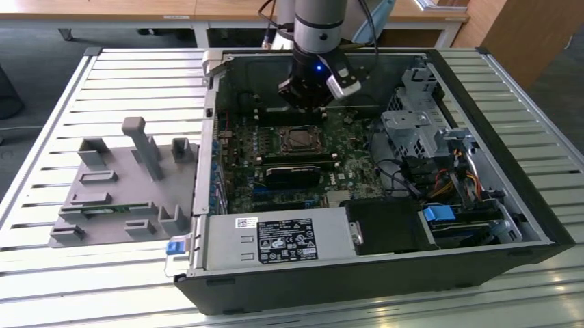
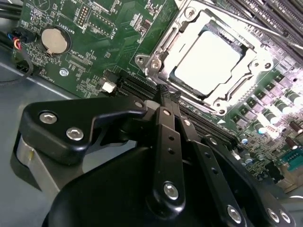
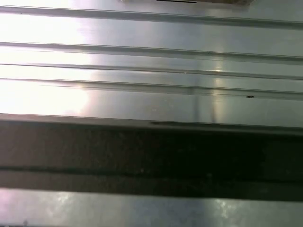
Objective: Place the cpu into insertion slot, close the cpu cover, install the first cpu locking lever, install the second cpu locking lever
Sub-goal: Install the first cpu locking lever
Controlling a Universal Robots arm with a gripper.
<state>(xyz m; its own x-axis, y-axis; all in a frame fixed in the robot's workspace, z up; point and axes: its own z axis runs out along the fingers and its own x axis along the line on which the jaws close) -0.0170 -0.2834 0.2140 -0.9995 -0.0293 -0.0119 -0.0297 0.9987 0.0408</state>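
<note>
One black gripper (image 2: 166, 97) has its fingers pressed together, holding nothing, just beside the square silver-rimmed insertion slot (image 2: 161, 49) on the green circuit board (image 2: 94, 42). Pale silver-beige cpu (image 2: 208, 61) sits inside it, thin silvery cpu cover (image 2: 251, 71) down around it.

— Where's the cpu (image 2: 208, 64)?
— Seated flat in the insertion slot (image 2: 166, 43), pale silver face up.
— The cpu cover (image 2: 226, 98)?
— Closed — its silvery frame rings the chip.
</note>
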